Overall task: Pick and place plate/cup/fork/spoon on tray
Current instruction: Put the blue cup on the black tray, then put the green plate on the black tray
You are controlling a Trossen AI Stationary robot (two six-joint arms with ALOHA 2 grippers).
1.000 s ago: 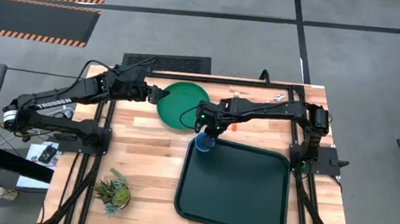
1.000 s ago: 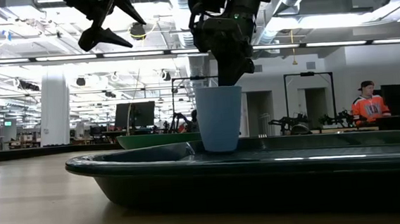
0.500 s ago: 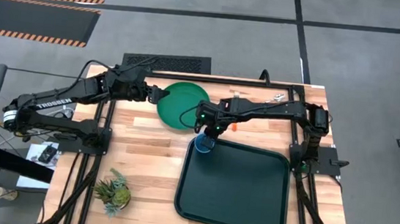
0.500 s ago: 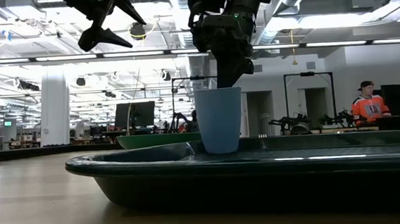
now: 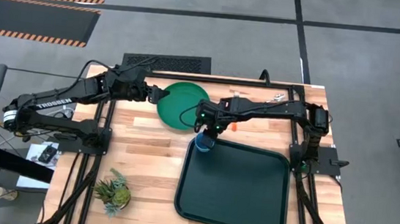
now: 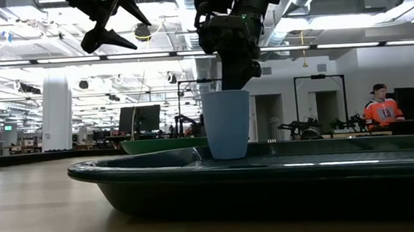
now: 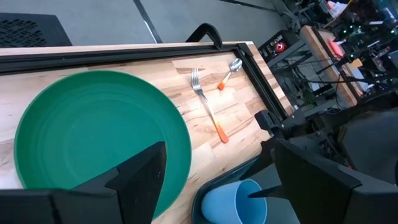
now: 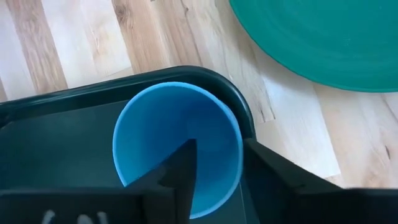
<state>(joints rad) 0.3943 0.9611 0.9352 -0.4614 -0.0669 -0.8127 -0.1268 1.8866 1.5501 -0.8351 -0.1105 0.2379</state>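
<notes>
The blue cup (image 5: 205, 143) stands upright on its base in the far left corner of the dark tray (image 5: 250, 205); it also shows in the low view (image 6: 227, 122). My right gripper (image 8: 217, 155) is open just above it, one finger inside the cup and one outside. The green plate (image 5: 182, 104) lies flat on the table beyond the tray. My left gripper (image 5: 159, 93) hangs open above the plate's left edge. The fork (image 7: 208, 109) and the spoon (image 7: 229, 71) lie on the wood to the plate's right. My right gripper comes from above, pointing down, and straddles the cup's wall (image 8: 238, 146) on the side toward the plate. The inner finger (image 8: 183, 162) stands clear of the wall. I cannot tell whether the outer finger (image 8: 264, 165) touches the cup's outside.
A small potted plant (image 5: 113, 190) stands near the table's front left. Most of the tray's floor (image 5: 241, 178) is bare. A person in an orange top (image 6: 383, 109) stands far back in the room.
</notes>
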